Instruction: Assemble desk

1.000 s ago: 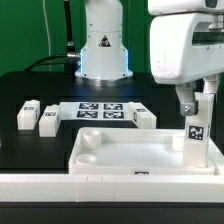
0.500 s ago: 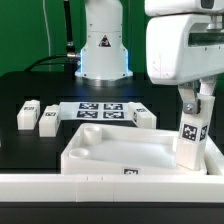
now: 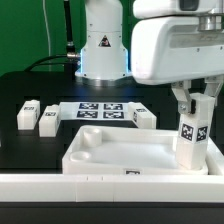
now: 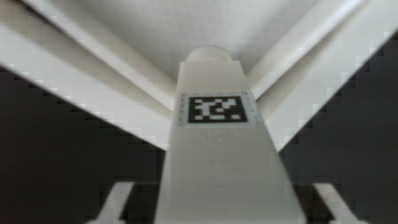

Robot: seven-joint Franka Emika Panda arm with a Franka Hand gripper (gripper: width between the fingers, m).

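Observation:
The white desk top lies tray-like near the front wall. My gripper is shut on a white leg. It holds the leg upright, slightly tilted, with its lower end at the top's corner on the exterior view's right. In the wrist view the leg runs down the middle with its tag facing the camera, between my fingers. The desk top's corner spreads out beyond it. Three more legs lie on the black table: two at the left, and one behind the top.
The marker board lies flat behind the desk top, in front of the robot base. The long white border wall runs along the front edge.
My gripper has turned about the leg. The leg now leans a little, and the desk top has slid toward the exterior view's left.

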